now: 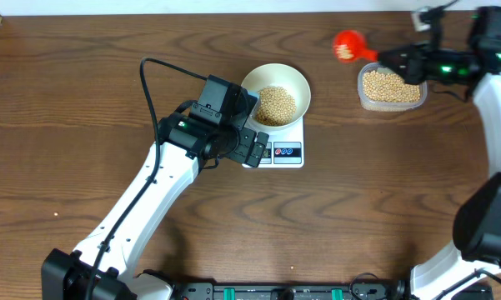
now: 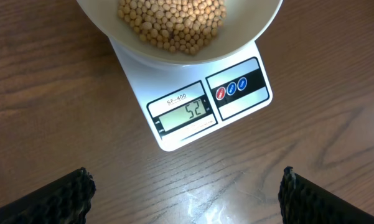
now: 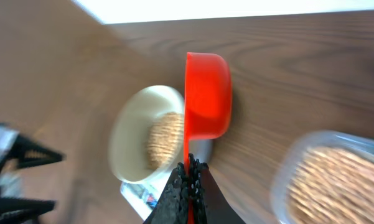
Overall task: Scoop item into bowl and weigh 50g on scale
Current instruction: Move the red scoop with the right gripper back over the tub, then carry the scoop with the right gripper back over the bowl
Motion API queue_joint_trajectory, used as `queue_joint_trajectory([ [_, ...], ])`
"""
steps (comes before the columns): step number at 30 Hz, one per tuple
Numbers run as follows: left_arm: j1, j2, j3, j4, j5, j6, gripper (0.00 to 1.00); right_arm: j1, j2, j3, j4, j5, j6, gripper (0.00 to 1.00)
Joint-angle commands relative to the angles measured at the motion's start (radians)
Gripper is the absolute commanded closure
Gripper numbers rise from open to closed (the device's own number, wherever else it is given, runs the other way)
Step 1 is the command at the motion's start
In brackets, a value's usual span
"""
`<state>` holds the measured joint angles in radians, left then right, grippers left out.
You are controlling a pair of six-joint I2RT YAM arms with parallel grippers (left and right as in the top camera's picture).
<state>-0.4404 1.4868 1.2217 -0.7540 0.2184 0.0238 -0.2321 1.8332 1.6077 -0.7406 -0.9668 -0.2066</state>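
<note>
Beans (image 1: 276, 104) sit in bowl (image 1: 254, 79) on scale (image 1: 288, 153), frame centre; display reads 52. My left tool (image 2: 187, 196) spread wide, empty, likely so wrist camera sees display. My right tool (image 3: 188, 177) pinching red scoop (image 3: 206, 93) handle, upper right by tub (image 1: 392, 87), probably for correcting weight.

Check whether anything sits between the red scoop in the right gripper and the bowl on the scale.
Nothing visible does. Only bare table lies between the scoop and the bowl. The left gripper, open, hovers at the scale's front-left edge, on the bowl's far side from the scoop.
</note>
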Motion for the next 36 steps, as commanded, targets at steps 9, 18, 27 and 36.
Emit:
queue_joint_trajectory([
  [9,0.002,0.01,-0.01,-0.001,-0.01,0.002,0.04,-0.035,-0.08,-0.003,-0.13,0.413,-0.09,0.99],
  [18,0.002,0.01,-0.01,-0.001,-0.01,0.002,0.04,0.025,-0.08,-0.003,-0.15,0.603,-0.105,0.99],
  [27,0.002,0.01,-0.01,-0.001,-0.01,0.002,0.04,0.188,-0.08,-0.003,-0.159,1.001,-0.109,0.99],
  [36,0.002,0.01,-0.01,-0.001,-0.01,0.002,0.04,0.294,-0.08,-0.003,-0.161,1.254,-0.113,0.99],
])
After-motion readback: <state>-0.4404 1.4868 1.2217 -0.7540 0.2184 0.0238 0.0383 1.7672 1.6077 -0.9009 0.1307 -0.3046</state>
